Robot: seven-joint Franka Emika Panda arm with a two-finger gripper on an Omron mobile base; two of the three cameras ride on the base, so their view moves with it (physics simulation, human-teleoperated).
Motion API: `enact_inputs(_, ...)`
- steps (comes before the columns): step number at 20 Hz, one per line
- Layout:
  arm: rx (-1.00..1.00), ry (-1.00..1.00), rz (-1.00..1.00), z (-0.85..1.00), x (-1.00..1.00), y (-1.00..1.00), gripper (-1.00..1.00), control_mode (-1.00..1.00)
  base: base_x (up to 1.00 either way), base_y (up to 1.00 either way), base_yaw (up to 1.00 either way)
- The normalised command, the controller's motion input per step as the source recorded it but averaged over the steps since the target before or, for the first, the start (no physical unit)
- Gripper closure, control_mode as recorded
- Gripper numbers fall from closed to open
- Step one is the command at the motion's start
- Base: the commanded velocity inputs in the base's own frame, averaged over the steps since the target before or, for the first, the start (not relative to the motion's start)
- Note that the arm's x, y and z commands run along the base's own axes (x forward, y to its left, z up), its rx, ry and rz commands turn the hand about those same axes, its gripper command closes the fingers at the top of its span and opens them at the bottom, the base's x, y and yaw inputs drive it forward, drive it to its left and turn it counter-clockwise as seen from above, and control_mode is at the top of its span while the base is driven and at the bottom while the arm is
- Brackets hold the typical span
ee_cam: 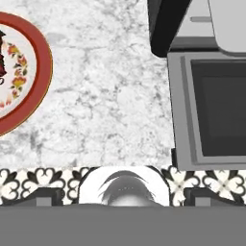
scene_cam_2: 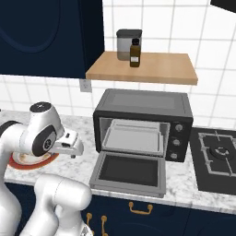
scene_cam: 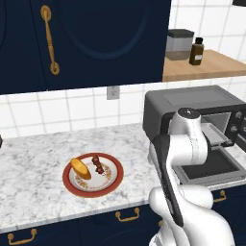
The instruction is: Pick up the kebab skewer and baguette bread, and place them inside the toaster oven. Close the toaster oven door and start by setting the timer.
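Observation:
The kebab skewer point(scene_cam: 98, 164) and the golden baguette bread point(scene_cam: 80, 168) lie side by side on a red-rimmed plate point(scene_cam: 113, 185) on the marble counter. To the right stands the dark grey toaster oven point(scene_cam: 192, 103) point(scene_cam_2: 143, 103). Its door point(scene_cam_2: 130, 170) point(ee_cam: 211, 115) is dropped flat open, and a pale tray point(scene_cam_2: 133, 133) shows inside. My gripper point(scene_cam_2: 70, 148) hangs over the counter between plate and door, pointing down. Its fingertips point(ee_cam: 48, 196) stand wide apart, open, with nothing between them. The plate's rim point(ee_cam: 41, 72) is at the hand view's left edge.
A wooden shelf point(scene_cam_2: 152, 69) above the oven carries a grey canister point(scene_cam_2: 127, 44) and a brown bottle point(scene_cam_2: 134, 54). A gas hob point(scene_cam_2: 219, 154) lies right of the oven. Dark blue cabinets hang above the plate. The counter's front edge is close below my hand.

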Motion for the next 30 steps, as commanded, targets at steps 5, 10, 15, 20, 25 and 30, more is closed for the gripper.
enact_inputs(5,0.0,0.09,0.02,0.0,0.0,1.0,-1.0,-1.0,0.0,0.0,0.0)
enact_inputs(10,0.0,0.09,0.03,0.0,0.0,1.0,-1.0,-1.0,0.0,0.0,0.0)
enact_inputs(15,0.0,0.08,0.02,0.0,0.11,1.0,-1.0,-1.0,0.0,0.0,0.0)
enact_inputs(20,0.01,0.03,0.05,-0.06,0.45,0.79,-1.0,-1.0,0.0,0.0,0.0)
enact_inputs(25,0.0,0.0,0.17,-0.35,0.75,0.26,-1.0,-1.0,0.0,0.0,0.0)
enact_inputs(30,0.0,0.0,0.24,-0.38,0.78,0.21,-1.0,-1.0,0.0,0.0,0.0)
